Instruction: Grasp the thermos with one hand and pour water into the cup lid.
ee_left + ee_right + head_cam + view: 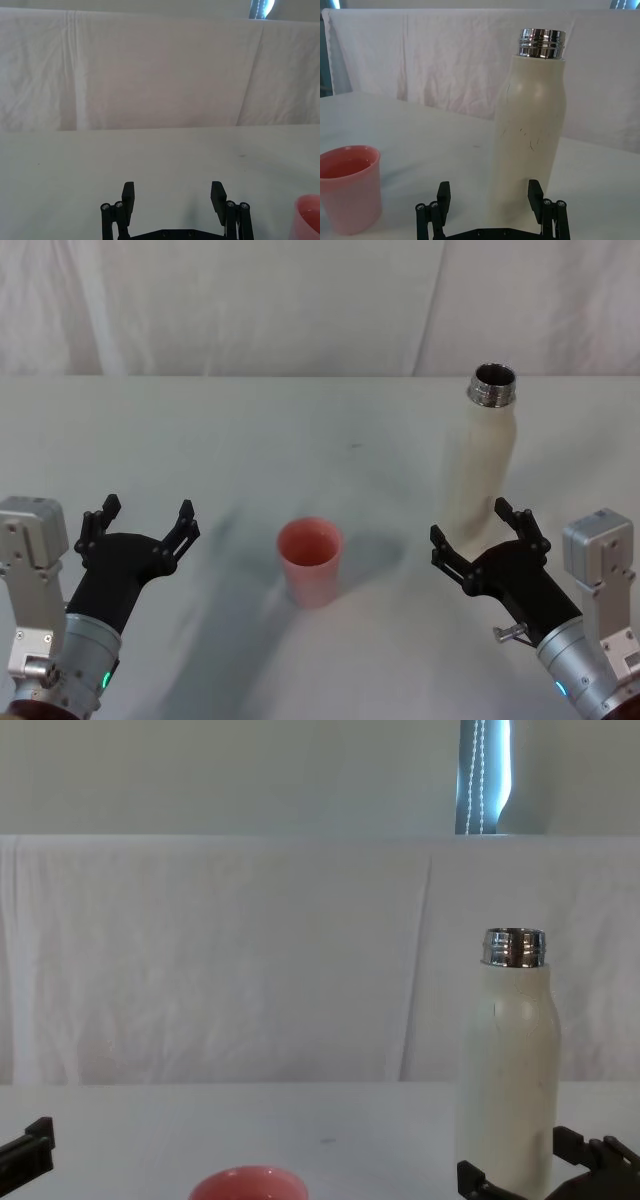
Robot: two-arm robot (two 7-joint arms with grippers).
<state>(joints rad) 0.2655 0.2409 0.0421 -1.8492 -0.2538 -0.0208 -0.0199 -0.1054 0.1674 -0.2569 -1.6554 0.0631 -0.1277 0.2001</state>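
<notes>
On table (200, 440), upright cream thermos (480, 465)

Soft, even light is falling from above, the cup lid (310, 560) is casting faint shadows on the table (250, 440), and daylight is glaring through a far gap.

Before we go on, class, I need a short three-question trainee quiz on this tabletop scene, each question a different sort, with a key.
1. True or false: the thermos lies on its side.
2. Which tool is at the thermos base? A) left tool B) right tool
3. Fill in: the cup lid stands with its opening facing ____.

Key: 1. False, it stands upright with its silver neck uncapped. 2. B; its open fingers flank the base without closing on it. 3. Up.
</notes>
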